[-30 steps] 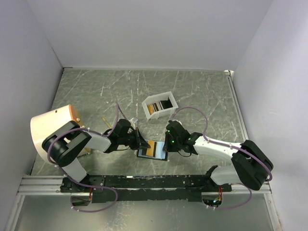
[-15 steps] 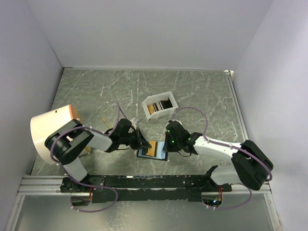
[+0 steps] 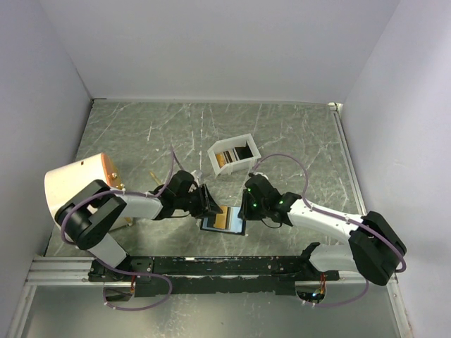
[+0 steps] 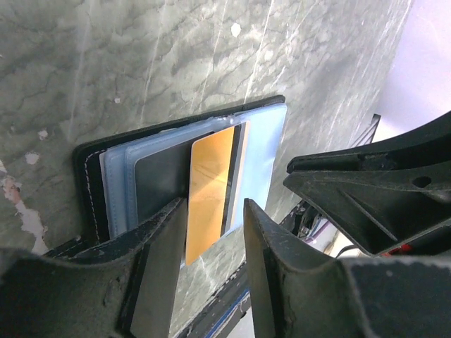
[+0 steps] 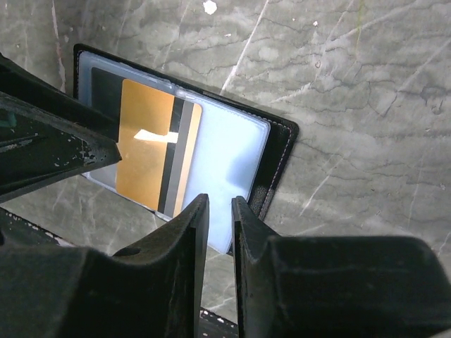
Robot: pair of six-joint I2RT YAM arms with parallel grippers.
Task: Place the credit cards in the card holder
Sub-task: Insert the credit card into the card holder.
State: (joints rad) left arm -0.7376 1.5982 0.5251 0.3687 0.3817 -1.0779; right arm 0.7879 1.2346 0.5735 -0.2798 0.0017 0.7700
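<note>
**Marbled grey-green stone tabletop (image 3: 296, 141) between plain white walls (image 3: 211, 49)**

Near the arm bases lies the open black bi-fold card holder (image 5: 232, 151), pale blue inside. A gold-tan credit card (image 5: 144, 141) with a dark stripe rests flat on it. Shut a second ago, the left gripper (image 4: 215, 211) now stands parted over that card. The right gripper (image 5: 220, 204) shows a narrow, empty slit.

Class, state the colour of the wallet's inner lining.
Pale blue-grey, on the black bi-fold card holder; clearest in the right wrist view.

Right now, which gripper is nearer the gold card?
Left. The left gripper straddles the gold card; the right gripper is at the card holder, beside that card.
</note>
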